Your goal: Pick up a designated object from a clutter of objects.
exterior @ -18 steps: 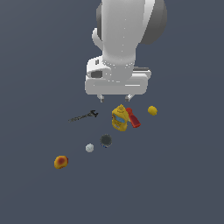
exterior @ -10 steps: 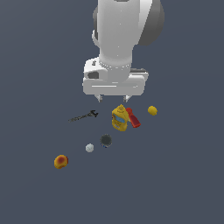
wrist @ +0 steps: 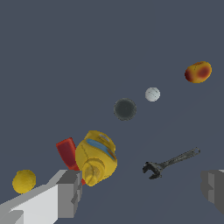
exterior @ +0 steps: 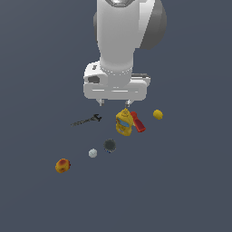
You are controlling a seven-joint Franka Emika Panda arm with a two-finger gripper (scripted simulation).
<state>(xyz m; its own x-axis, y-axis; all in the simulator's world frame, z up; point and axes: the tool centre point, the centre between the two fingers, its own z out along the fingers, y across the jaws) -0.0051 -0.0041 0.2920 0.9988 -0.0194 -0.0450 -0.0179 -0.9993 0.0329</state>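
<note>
Dark grey floor fills the exterior view, and on it you can see the black wrench [exterior: 86, 120] lying flat left of centre, its chunkier jawed head turned toward the yellow bottle [exterior: 123, 122]. Your gripper [exterior: 114, 103] hangs above the floor with its two short fingertips [exterior: 100, 102] spread wide and nothing between them; the wrench sits lower left of the nearer fingertip, apart from it. A red piece [exterior: 137, 122] touches the bottle's right side, and a yellow lemon [exterior: 157, 114] lies further right. Below them you have a dark ball [exterior: 109, 145], a small white ball [exterior: 93, 153] just beside it, and an orange-red fruit [exterior: 62, 165] at lower left, well apart. Open floor surrounds the wrench on its left and upper sides. In the wrist view, the bottle [wrist: 96, 157] shows a blue patch of label, but no writing can be read. The wrench [wrist: 169, 163] lies in the lower right of the frame, between the two grey fingers [wrist: 69, 194] and nearer the right-hand one, head toward the bottle. The two balls [wrist: 152, 94] and fruit [wrist: 198, 72] trail toward the upper right, all clear of the wrench.
</note>
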